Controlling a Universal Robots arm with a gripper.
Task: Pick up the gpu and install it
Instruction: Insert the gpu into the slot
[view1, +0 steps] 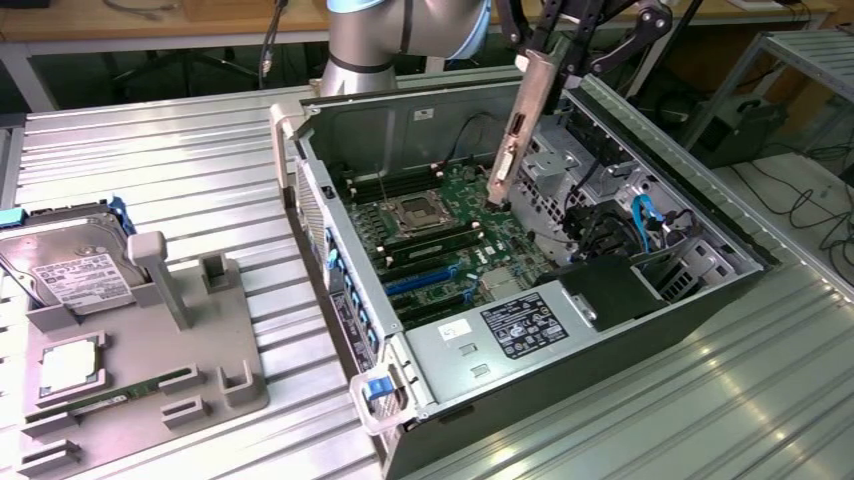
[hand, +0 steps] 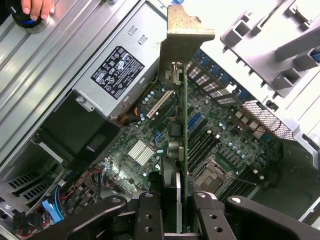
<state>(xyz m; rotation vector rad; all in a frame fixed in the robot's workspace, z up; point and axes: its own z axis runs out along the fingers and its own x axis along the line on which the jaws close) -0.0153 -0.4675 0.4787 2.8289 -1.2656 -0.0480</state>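
Observation:
My gripper (view1: 567, 40) hangs over the open computer case (view1: 344, 290), shut on the gpu (view1: 514, 130). The card hangs on edge with its pale metal bracket facing the exterior view. Its lower end is still well above the motherboard (view1: 447, 240). In the wrist view the gpu (hand: 181, 130) shows edge-on between my fingers (hand: 150, 210). Its bracket (hand: 186, 35) points away from me, over the motherboard (hand: 220, 145) and its blue slots (hand: 195, 120).
A power supply (view1: 534, 322) and a black shroud (view1: 607, 290) fill the case's near end, with drive bays and cables (view1: 627, 220) beside them. On the exterior view's left, a grey fixture (view1: 200, 350) holds a hard drive (view1: 74, 270), a memory stick (view1: 127, 392) and a processor (view1: 67, 365). A person's hand (hand: 37, 7) rests nearby.

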